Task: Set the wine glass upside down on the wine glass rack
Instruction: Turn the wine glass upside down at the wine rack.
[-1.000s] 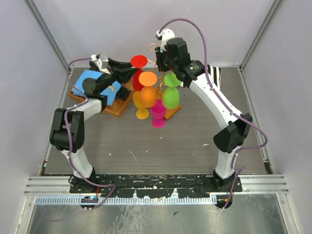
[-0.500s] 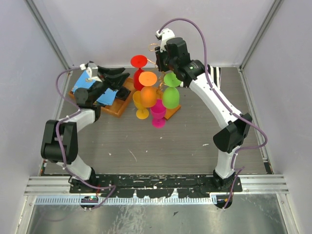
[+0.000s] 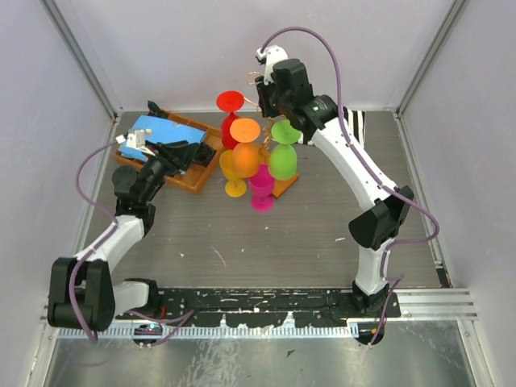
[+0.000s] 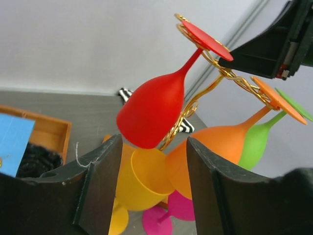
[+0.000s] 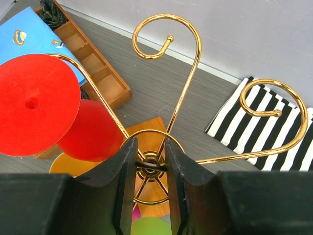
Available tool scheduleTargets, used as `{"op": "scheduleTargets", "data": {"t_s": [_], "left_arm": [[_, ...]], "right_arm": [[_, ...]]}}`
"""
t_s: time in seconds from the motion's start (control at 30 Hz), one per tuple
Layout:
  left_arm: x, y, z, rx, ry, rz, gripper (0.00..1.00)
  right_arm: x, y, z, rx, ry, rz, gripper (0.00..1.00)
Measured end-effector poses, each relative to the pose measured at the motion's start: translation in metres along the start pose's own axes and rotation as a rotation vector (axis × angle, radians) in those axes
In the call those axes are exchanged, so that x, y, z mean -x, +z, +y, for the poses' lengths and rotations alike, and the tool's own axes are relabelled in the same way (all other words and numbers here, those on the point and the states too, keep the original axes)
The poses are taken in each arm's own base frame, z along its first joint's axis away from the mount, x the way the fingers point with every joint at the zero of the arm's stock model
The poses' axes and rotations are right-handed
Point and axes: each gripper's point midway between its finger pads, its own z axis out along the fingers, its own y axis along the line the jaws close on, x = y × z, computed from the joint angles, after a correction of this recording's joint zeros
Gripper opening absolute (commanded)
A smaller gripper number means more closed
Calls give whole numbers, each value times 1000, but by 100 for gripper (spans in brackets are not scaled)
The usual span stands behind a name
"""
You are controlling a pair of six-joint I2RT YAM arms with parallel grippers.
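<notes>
The gold wire wine glass rack (image 3: 264, 121) stands on its orange-brown base (image 3: 284, 188) at the back middle. A red wine glass (image 3: 229, 121) hangs upside down from a scroll arm by its foot (image 4: 205, 39). An orange glass (image 3: 245, 153) and a green glass (image 3: 282, 157) hang the same way. A yellow glass (image 4: 142, 181) and a pink glass (image 4: 188, 208) sit low by the base. My right gripper (image 5: 150, 164) is shut on the rack's top hub. Left of the rack and apart from the glasses, my left gripper (image 4: 154, 161) is open and empty.
A wooden tray (image 3: 201, 181) with a blue cloth (image 3: 161, 129) lies at the back left, under my left wrist. A black-and-white striped cloth (image 5: 274, 127) lies at the back right. Grey walls enclose the table on three sides.
My left arm has drawn back from the red glass toward the left and near side, and its jaws have widened. The right gripper and the rack have not moved.
</notes>
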Motion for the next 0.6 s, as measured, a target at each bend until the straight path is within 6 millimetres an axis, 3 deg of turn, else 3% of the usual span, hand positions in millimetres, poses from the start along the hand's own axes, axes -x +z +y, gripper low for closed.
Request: {"op": "scheduleTargets", "data": {"t_s": [0.23,0.4,0.6], "left_arm": [[9,-24,8,193,-43,27,73],[-1,-43,17,306,-72,81,80],[-3,-65,17,399,-82,135,95]], "right_arm": [[10,-5,-5,-25,-14,-9,40],[36,-16,-11,-45,-10,-78,42],[50,-28,-16,-61,-2,-120,43]]}}
